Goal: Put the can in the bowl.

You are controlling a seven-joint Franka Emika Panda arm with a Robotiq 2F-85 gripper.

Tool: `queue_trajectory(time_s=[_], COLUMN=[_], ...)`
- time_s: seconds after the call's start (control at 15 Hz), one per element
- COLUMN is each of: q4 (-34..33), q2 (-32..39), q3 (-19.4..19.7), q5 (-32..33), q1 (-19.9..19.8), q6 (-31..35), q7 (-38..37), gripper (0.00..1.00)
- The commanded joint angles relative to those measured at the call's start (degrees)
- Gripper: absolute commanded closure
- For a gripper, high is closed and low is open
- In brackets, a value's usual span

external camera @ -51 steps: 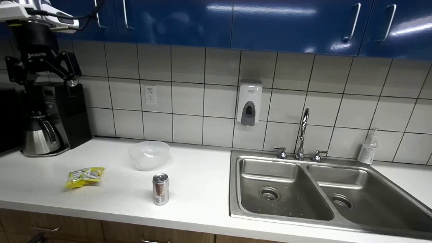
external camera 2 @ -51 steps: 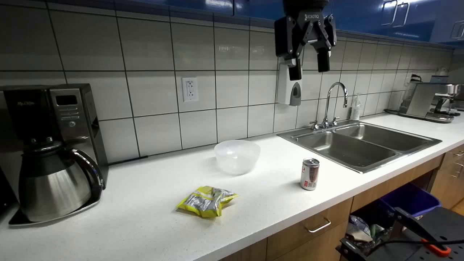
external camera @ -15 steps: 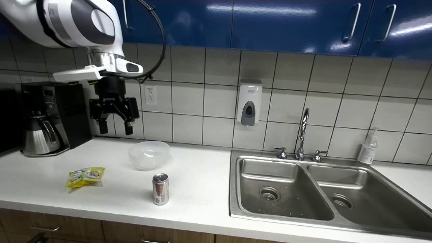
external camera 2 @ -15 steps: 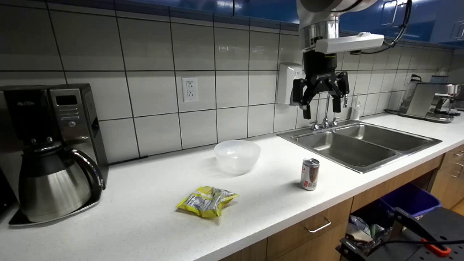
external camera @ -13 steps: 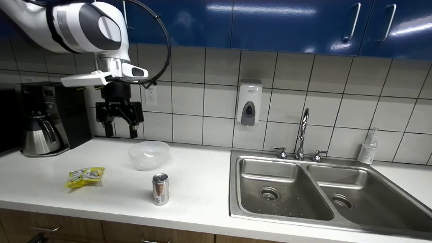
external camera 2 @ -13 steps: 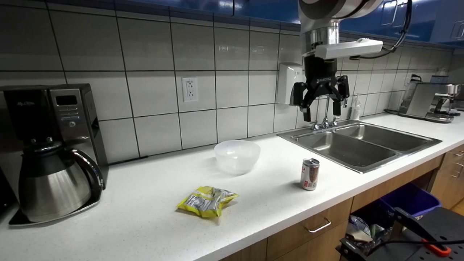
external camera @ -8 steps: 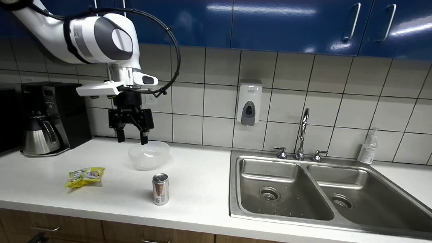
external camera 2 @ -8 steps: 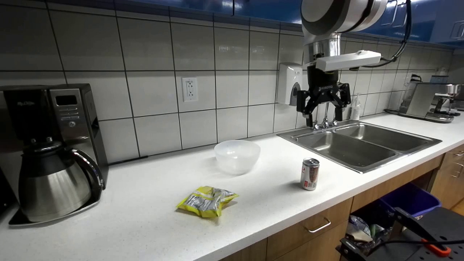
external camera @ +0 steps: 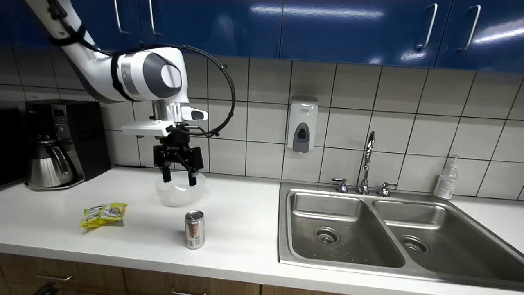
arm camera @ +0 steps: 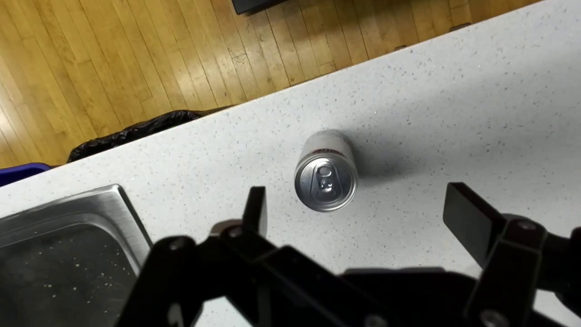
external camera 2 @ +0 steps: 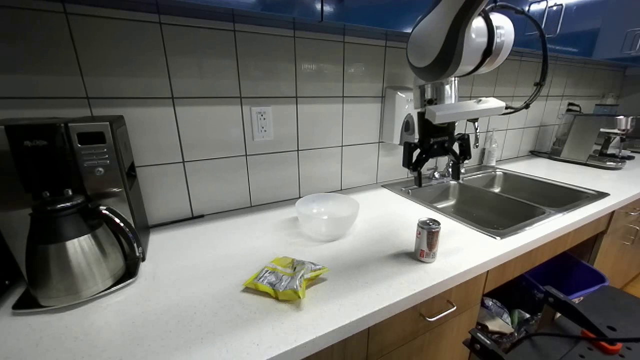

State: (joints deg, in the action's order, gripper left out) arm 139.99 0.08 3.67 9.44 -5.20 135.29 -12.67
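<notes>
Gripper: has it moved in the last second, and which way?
Yes. In an exterior view the gripper now hangs lower and farther right of the coffee maker in the picture.

We've got dark-grouted pale wall tile (external camera: pixel 268 123), glossy blue upper cabinets (external camera: pixel 221 30) with reflected light streaks (external camera: pixel 317 11), white speckled countertop (external camera 2: pixel 200 280) over wood-front drawers (external camera 2: pixel 400 322). In the wrist view we see yellow-brown plank floor (arm camera: pixel 150 50) past the countertop's edge, some glare (arm camera: pixel 4 125) on it.
</notes>
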Motion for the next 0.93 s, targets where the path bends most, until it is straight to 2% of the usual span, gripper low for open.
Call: queue_trajectory(time_s=[0.0, 0.53, 0.87], q4=[-5.5, -12.9, -13.4], q2=[7.5, 19.4, 22.3], q3=[1.0, 3.4, 3.5], q5=[1.3, 0.1, -1.4], q1=[0.0, 1.1, 2.2], q6=[2.3, 6.3, 8.0], q7=[-0.8, -0.9, -1.3], gripper=[0.0, 0.0, 0.0])
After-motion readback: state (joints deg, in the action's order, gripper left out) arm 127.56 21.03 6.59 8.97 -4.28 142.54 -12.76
